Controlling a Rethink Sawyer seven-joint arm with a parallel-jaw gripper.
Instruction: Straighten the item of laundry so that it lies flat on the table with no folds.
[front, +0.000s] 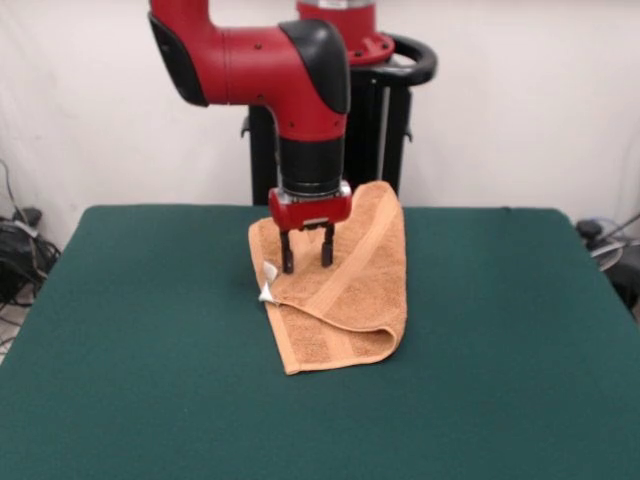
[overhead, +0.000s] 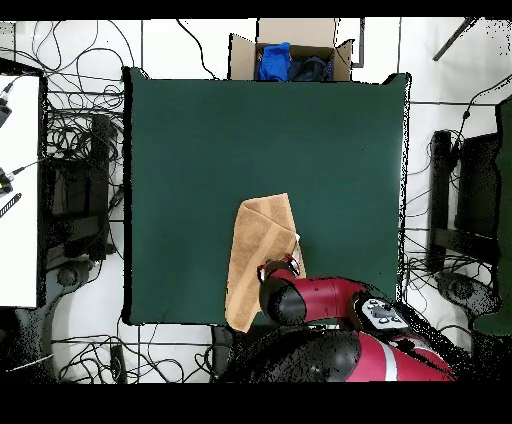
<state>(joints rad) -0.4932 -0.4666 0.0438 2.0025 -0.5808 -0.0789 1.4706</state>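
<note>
The orange-tan towel lies on the dark green table, folded over on itself, with a woven band running diagonally and a small white tag at its left edge. Its far end reaches the table's edge by the robot. My gripper points straight down over the towel's far left part, with its fingers apart and nothing between them. Whether the fingertips touch the cloth I cannot tell. In the overhead view the towel lies near the table's bottom edge, and the gripper is at its right side.
The robot's black pedestal stands behind the towel. In the overhead view a cardboard box with blue and dark cloth sits past the table's top edge. Cables lie on the floor around the table, and a white surface is at the left.
</note>
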